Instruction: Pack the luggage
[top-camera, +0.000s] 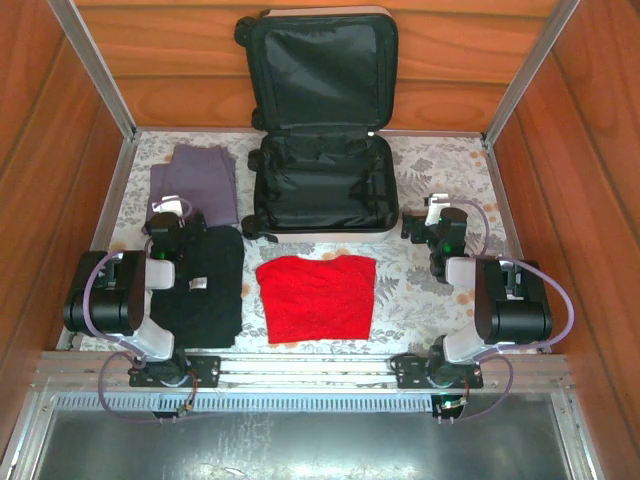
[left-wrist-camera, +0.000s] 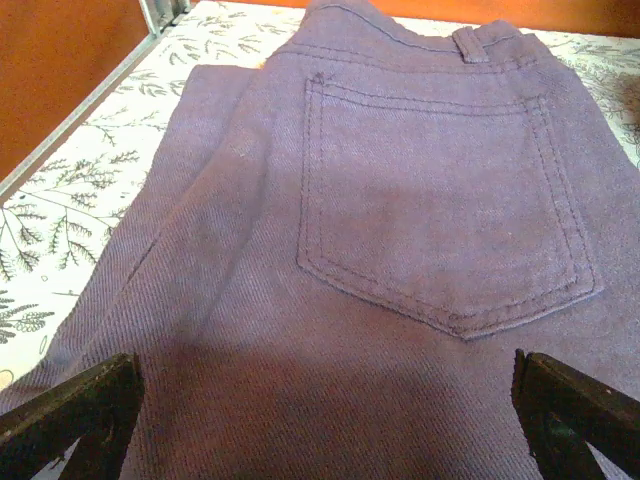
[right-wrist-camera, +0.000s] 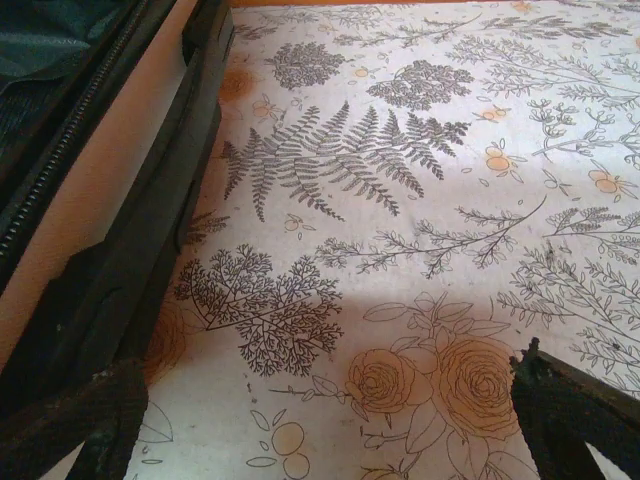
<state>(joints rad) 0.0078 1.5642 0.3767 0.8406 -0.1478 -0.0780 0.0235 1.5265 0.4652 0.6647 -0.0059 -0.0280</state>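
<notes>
The luggage (top-camera: 322, 190) lies open at the back centre, its lid propped against the wall and its black-lined lower half holding nothing. Folded purple trousers (top-camera: 195, 182) lie to its left. My left gripper (top-camera: 168, 208) hovers open over their near edge, and in the left wrist view the back pocket of the trousers (left-wrist-camera: 430, 220) lies ahead of the left gripper (left-wrist-camera: 330, 425). A black garment (top-camera: 208, 285) and a red garment (top-camera: 317, 297) lie near the front. My right gripper (top-camera: 437, 207) stands open over bare cloth, just right of the luggage (right-wrist-camera: 90, 210).
A floral tablecloth (right-wrist-camera: 420, 200) covers the table. Wooden walls and metal rails (top-camera: 100, 70) close it in on three sides. Both arm bases sit on the front rail (top-camera: 320, 368).
</notes>
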